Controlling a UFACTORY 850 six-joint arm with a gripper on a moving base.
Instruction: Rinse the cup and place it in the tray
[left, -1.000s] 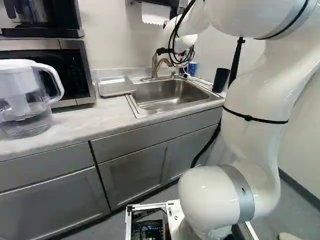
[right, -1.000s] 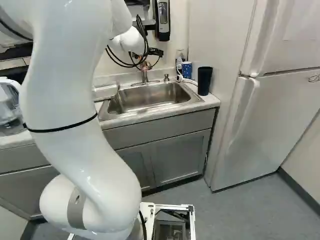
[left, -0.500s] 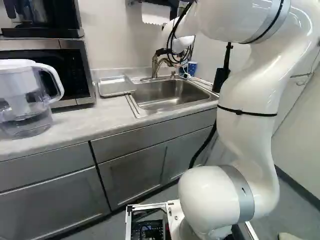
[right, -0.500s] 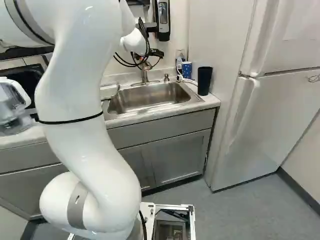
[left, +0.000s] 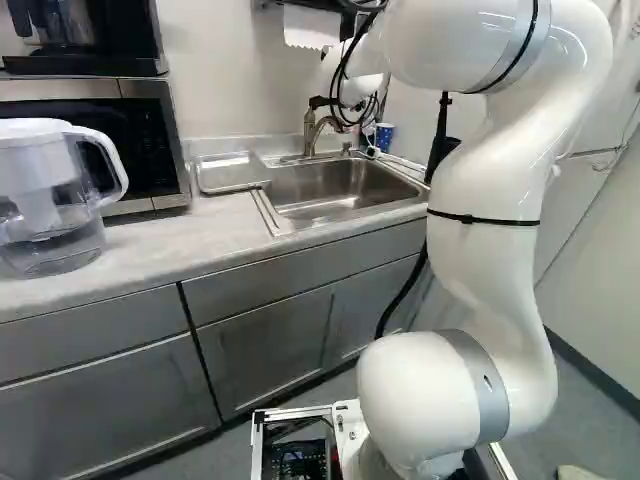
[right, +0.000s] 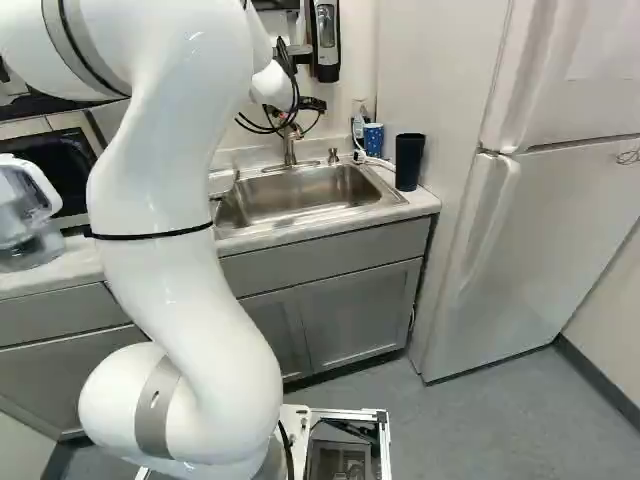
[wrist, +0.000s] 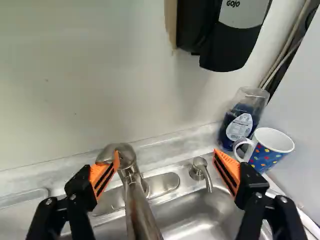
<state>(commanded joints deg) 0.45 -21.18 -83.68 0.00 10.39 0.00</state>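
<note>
The cup (wrist: 263, 157) is blue with multicoloured dots and white inside. The tumbler (right: 408, 162) is black. The pads (wrist: 96, 174) are orange with black stripes

Open room is stretching above the sink (right: 290, 195), between the tray (left: 228, 174) at left and the black tumbler (right: 408, 162) at right. At the far edge, the faucet (wrist: 140, 215) is standing in the way; a mug (wrist: 265, 156) and bottle (wrist: 241, 124) are crowding the right.

Base views behind arm (left: 485, 270), angled down, sharing sink (right: 290, 195); wrist view close, facing faucet (wrist: 137, 205).
</note>
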